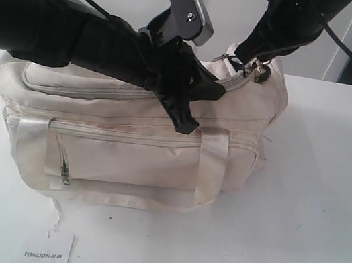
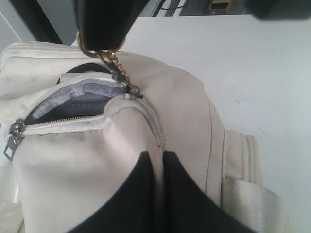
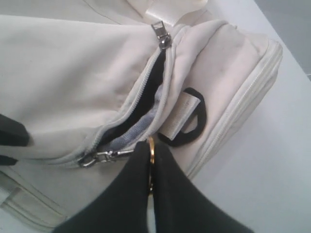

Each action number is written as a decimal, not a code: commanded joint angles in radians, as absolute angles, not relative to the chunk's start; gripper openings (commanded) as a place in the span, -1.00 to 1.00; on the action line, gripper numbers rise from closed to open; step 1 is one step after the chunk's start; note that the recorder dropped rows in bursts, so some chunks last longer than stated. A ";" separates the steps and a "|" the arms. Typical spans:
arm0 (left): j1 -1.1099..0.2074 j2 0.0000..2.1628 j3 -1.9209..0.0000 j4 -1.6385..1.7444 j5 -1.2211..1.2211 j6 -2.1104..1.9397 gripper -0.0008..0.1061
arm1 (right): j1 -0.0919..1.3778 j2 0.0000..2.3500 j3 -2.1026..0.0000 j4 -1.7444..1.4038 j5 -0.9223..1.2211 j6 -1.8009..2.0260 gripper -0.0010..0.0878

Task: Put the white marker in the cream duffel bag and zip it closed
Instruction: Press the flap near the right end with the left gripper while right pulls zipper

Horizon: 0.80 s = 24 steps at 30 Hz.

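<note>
The cream duffel bag lies on the white table. Its top zip is partly open, showing a dark gap with grey lining. My left gripper is shut on the bag's fabric along the zip seam. At the bag's far right end, my right gripper is shut on a gold ring, chained to one zip slider. A second slider sits at the gap's other end. The white marker is hidden.
A flat white card printed "TONLION" lies on the table in front of the bag. A shiny strap handle and the zipped front pocket face the camera. A dark end ring hangs near my right gripper.
</note>
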<state>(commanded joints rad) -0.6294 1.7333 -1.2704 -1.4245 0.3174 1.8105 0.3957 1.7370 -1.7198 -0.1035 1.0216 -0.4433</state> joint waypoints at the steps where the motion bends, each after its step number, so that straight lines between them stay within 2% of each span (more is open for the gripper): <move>1: -0.629 1.733 -1.270 -1.425 0.317 1.811 -0.99 | 0.396 1.737 -1.720 -0.103 1.017 -0.443 -0.98; 24: -0.629 1.728 -1.270 -1.425 0.362 1.811 -0.99 | 0.396 1.808 -1.722 -0.103 0.904 -0.448 -0.98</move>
